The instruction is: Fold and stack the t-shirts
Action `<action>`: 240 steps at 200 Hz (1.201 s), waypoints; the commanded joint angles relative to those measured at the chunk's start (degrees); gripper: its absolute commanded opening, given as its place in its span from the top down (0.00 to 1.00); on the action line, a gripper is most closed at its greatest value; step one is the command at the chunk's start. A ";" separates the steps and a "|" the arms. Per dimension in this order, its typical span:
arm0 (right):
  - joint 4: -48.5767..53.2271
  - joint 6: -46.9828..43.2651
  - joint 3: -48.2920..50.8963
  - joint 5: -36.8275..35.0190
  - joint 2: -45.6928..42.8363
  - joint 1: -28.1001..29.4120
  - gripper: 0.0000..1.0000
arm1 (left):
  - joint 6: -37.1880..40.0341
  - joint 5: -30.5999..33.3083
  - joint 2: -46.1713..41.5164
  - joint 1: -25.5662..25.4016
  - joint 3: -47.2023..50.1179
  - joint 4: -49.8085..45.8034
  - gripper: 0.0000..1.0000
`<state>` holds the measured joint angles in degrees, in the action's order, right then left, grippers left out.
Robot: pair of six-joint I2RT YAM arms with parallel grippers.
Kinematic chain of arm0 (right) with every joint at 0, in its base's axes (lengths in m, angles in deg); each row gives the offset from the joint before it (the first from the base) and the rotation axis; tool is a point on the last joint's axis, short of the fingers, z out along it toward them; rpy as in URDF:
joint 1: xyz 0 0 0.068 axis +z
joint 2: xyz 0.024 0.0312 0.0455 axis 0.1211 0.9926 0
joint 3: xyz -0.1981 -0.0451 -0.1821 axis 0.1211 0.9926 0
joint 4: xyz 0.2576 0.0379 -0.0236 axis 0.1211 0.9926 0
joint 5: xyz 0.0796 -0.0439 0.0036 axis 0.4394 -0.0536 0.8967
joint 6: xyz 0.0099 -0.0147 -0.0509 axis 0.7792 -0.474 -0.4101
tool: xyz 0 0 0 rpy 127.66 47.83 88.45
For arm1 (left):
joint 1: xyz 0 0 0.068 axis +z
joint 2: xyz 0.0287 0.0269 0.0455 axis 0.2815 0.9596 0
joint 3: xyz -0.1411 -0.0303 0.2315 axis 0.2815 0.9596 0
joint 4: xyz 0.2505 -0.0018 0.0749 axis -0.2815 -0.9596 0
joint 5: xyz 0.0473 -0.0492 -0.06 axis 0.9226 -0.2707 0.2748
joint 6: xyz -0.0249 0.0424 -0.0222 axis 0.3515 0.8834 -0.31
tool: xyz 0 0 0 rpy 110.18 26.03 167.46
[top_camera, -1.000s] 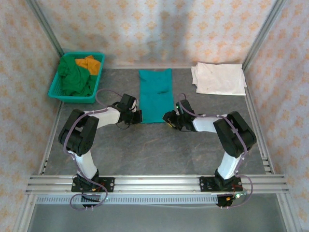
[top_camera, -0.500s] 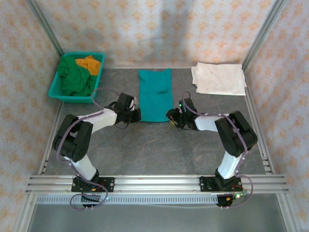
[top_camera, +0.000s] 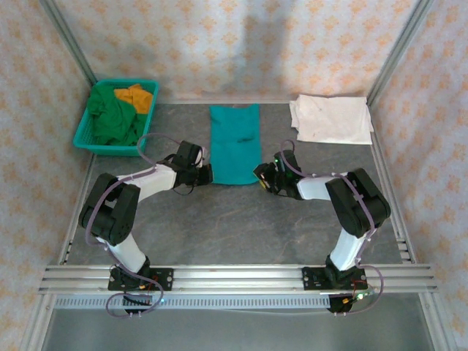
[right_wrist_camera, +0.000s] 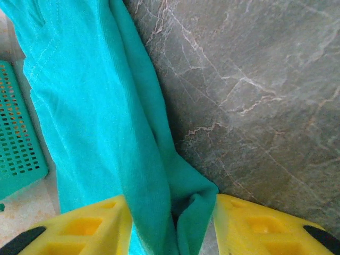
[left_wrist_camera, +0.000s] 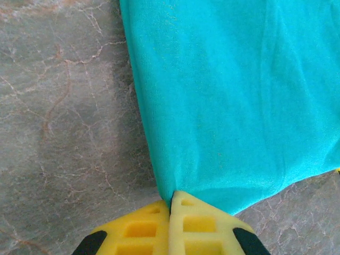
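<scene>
Top view: the teal t-shirt (top_camera: 235, 142) lies as a long folded strip on the tabletop (top_camera: 234, 227), stretching away ahead of both pincers. The left pincer (top_camera: 205, 174) sits at its near left corner, the right pincer (top_camera: 261, 176) at its near right corner. Beyond the right pincer lies the folded white t-shirt (top_camera: 330, 119). Beyond the left pincer a basket (top_camera: 110, 148) holds the green t-shirt (top_camera: 112, 117) and the orange t-shirt (top_camera: 137, 96). Nothing blocks the strip.

Left wrist: the left pincer (left_wrist_camera: 171, 206) is fully closed, nipping the corner of the teal t-shirt (left_wrist_camera: 234, 95).

Right wrist: the right pincer (right_wrist_camera: 170, 212) stands about half apart, the corner of the teal t-shirt (right_wrist_camera: 90, 117) bunched between. I cannot tell whether it clamps.

The step looks like the crosswise fold. Next, both corners need lifting together and carrying forward, once the right grip is firm.
</scene>
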<state>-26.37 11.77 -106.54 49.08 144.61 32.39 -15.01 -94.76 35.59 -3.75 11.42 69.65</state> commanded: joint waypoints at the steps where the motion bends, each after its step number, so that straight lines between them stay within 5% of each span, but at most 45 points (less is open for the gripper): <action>1: -3.09 1.56 0.93 -2.55 2.29 -0.38 0.61 | -0.41 0.72 -0.79 0.41 0.58 0.18 1.00; 35: -2.57 1.24 1.20 -2.01 1.42 -0.19 0.90 | -0.80 1.06 -1.41 0.58 0.47 0.13 1.00; 57: -2.04 0.75 4.44 -2.03 -3.10 0.03 1.00 | -1.16 1.95 -3.50 0.67 1.71 -0.24 1.00; 109: 6.81 -5.36 11.88 -0.31 -15.90 4.02 1.00 | -1.47 -1.95 -12.20 -0.03 10.74 -2.95 1.00; 173: 15.75 -1.94 23.22 -4.48 -40.24 13.18 1.00 | -7.32 -1.27 -34.30 -9.19 20.82 -17.68 1.00; 206: 31.61 -5.20 17.67 -6.76 -51.62 13.59 1.00 | -7.44 -2.12 -44.46 -9.54 17.16 -27.07 1.00; 240: 34.88 -9.30 8.67 -12.28 -49.01 12.21 1.00 | -5.25 2.27 -40.35 -8.99 8.47 -27.58 1.00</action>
<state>1.39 6.48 -91.99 44.40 93.34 46.11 -21.19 -97.85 -8.01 -13.30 25.43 47.24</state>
